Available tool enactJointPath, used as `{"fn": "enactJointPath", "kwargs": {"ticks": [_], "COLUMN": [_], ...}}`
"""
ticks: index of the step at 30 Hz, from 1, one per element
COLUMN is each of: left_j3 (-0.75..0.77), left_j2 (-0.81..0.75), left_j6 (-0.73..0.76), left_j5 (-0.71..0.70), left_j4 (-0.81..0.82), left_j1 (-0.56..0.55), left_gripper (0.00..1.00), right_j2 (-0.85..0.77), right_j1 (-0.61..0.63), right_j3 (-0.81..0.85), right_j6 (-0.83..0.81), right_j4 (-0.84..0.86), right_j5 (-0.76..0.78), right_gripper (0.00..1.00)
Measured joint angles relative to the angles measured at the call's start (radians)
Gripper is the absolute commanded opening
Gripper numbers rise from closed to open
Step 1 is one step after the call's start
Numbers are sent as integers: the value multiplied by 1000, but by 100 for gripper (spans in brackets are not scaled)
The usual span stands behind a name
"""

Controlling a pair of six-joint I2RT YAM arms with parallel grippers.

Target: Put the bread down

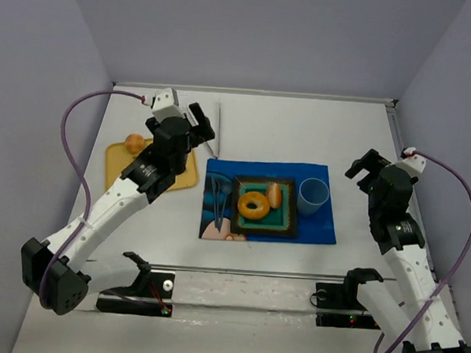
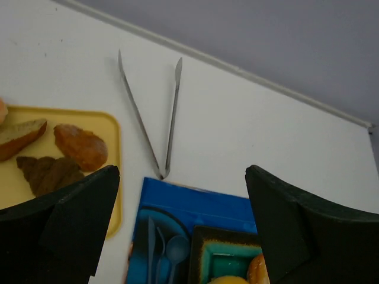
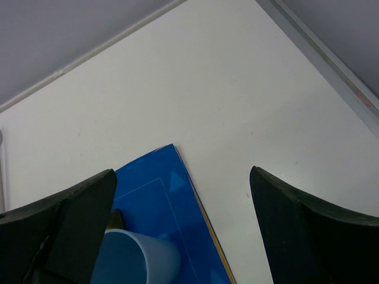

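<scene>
White table (image 1: pixel 319 134) — plain lavender-grey walls (image 1: pixel 262 33) around it.

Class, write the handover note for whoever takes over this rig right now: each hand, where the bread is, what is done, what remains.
Left hand: open, empty, raised near the yellow tray.
Right hand: open, empty, beside the blue cup.
Bread: bagel and roll lie side by side on the square plate on the blue mat.
Done: both look placed.
Left: probably only pulling the arms back. Other bread pieces lie on the tray; whether they count is unclear.
</scene>
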Motion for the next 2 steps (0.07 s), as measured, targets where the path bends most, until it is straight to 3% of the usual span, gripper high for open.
{"fn": "enactJointPath", "kwargs": {"ticks": [2], "left_j3": [-87], "left_j2": [-26], "left_j6": [-11], "left_j5": [13], "left_j4": [0], "left_j1": [5], "left_gripper": [99], "right_j2": [-21], "right_j1": [0], "right_j3": [0], "right_j6": [0], "right_j4": [0], "right_j5": [0], "right_gripper": [100]}}
